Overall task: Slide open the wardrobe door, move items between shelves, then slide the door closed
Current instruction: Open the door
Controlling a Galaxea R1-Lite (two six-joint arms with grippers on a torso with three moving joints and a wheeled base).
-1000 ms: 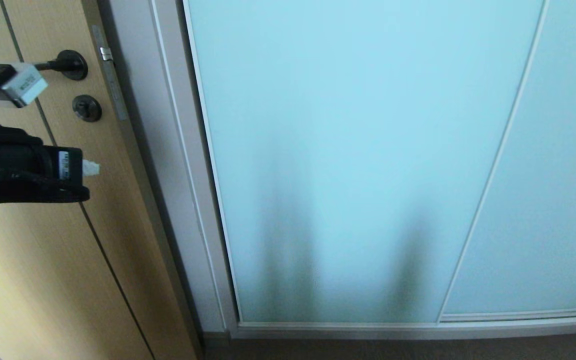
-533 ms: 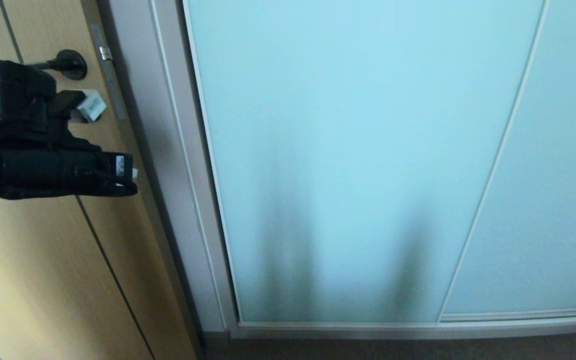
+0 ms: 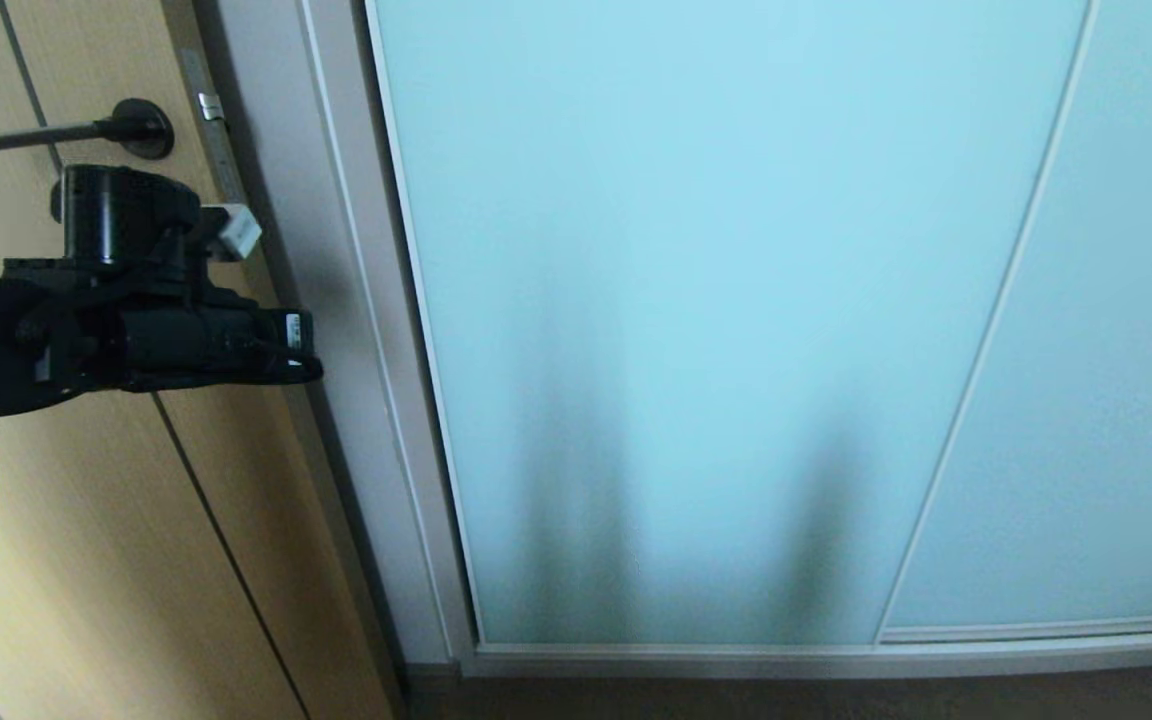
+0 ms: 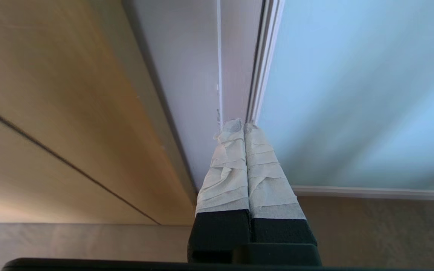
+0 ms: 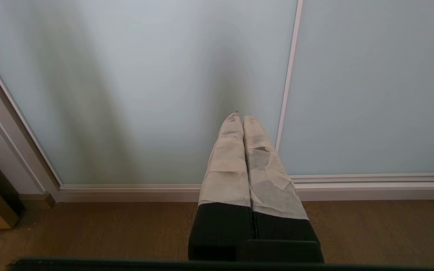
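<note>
Wood-look floor [image 5: 89, 233] runs along the bottom, and pretty much everything above it is the sliding wardrobe door [image 3: 696, 300], a big frosted pale-blue glass panel in a thin silvery frame. It's fully shut, its left edge sitting against the pale wardrobe frame post [image 3: 336, 300]. A second frosted panel [image 3: 1116, 400] sits just to its right, split off by a slim strip. Two dark blurry shadows show low on the glass.

Over on the left is a tan wood door [image 3: 66, 560] with a black lever handle [image 3: 66, 133], right next to the post.

The left gripper [image 4: 239, 126] is below handle height, coming in from the left in front of the wood door and pointing toward the wardrobe. Its two tape-wrapped fingers [image 4: 228, 165] are pressed tight together with nothing between them. From the wrist camera the tips line up with the seam where the post meets the glass door's edge, but I honestly can't tell if they're touching it or just close.

The right gripper [image 5: 241, 119] doesn't show in the head view. Its own camera has it low down, pointed at the bottom part of the glass door near the dividing strip, fingers also squeezed together and empty.
</note>
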